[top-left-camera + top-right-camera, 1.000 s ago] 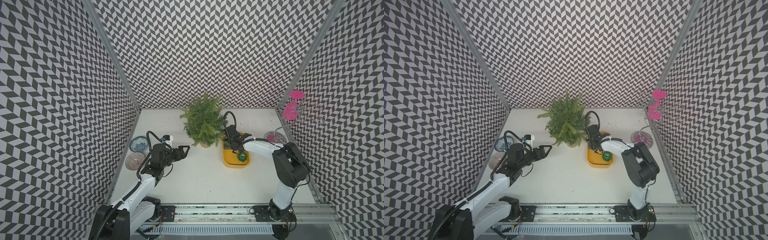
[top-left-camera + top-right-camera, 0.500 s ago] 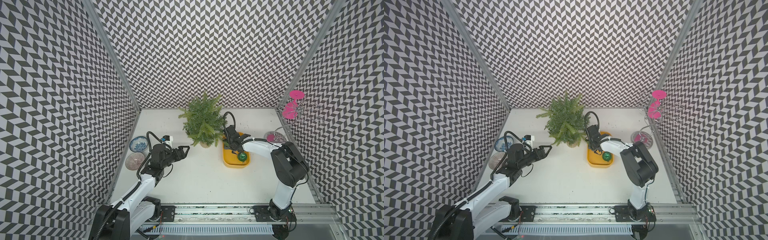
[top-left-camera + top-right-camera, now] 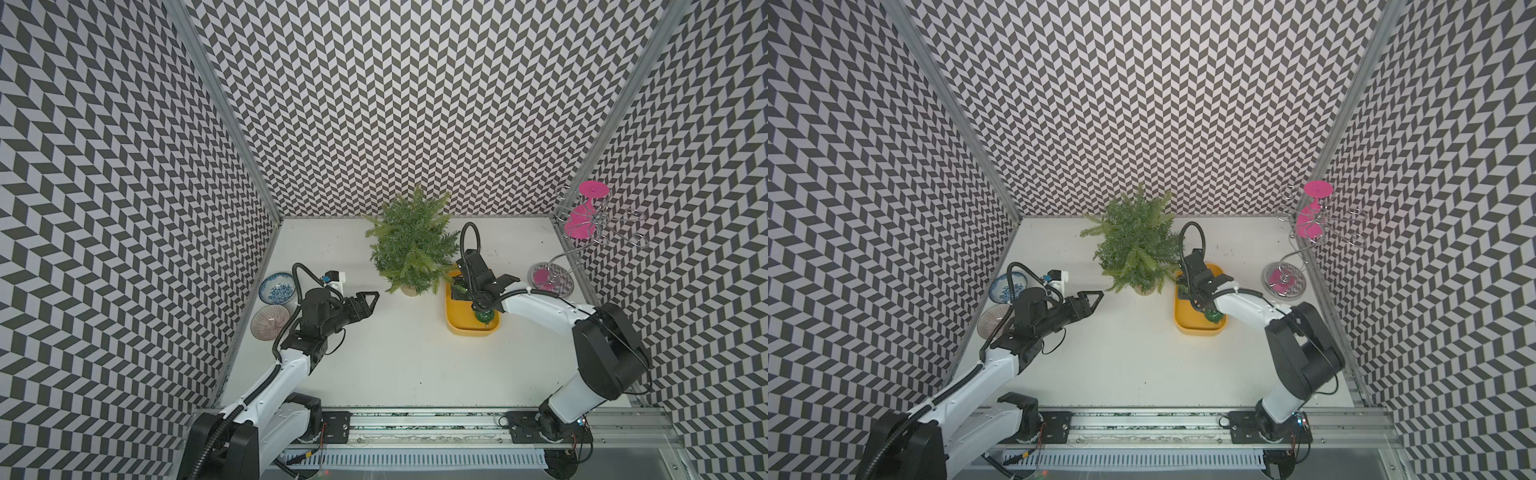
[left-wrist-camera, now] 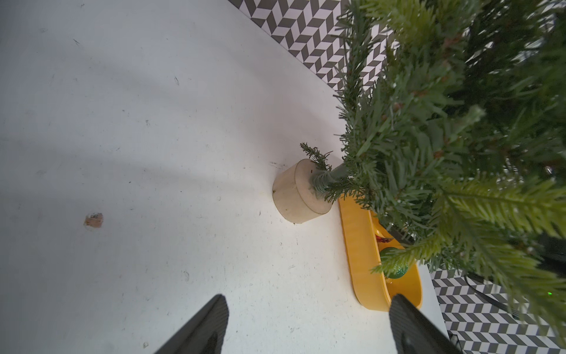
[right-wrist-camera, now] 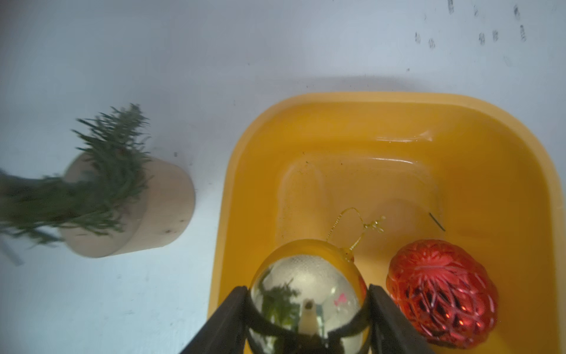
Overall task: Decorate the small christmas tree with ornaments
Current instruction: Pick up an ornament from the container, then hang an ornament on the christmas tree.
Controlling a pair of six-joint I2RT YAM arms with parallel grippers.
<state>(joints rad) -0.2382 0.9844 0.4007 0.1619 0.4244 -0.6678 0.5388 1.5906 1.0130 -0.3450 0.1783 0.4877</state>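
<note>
Nothing hung yet, tree (image 3: pixel 409 245) looks bare: right gripper (image 5: pixel 307 289) clamped on gold bauble (image 5: pixel 306 272) in tray (image 3: pixel 455 322) at tree's 4 o'clock, red bauble (image 5: pixel 441 294) and green bauble (image 3: pixel 484 316) also there, left gripper (image 3: pixel 370 300) open, empty, at 8 o'clock.

The gold ornament (image 5: pixel 306 294) is smooth and mirror-glossy. The red ornament (image 5: pixel 441 297) is glossy with a faceted, ridged skin. The green ornament (image 3: pixel 484 318), at the 6 o'clock end of the yellow tray (image 3: pixel 451 316), sparkles with glitter. The tray looks like smooth, shiny plastic. The small christmas tree (image 4: pixel 444 138) has matt, plastic-looking needles and a pale, wood-like base (image 4: pixel 294 196). The tabletop (image 4: pixel 122 153) is matt white and lightly scuffed.
</note>
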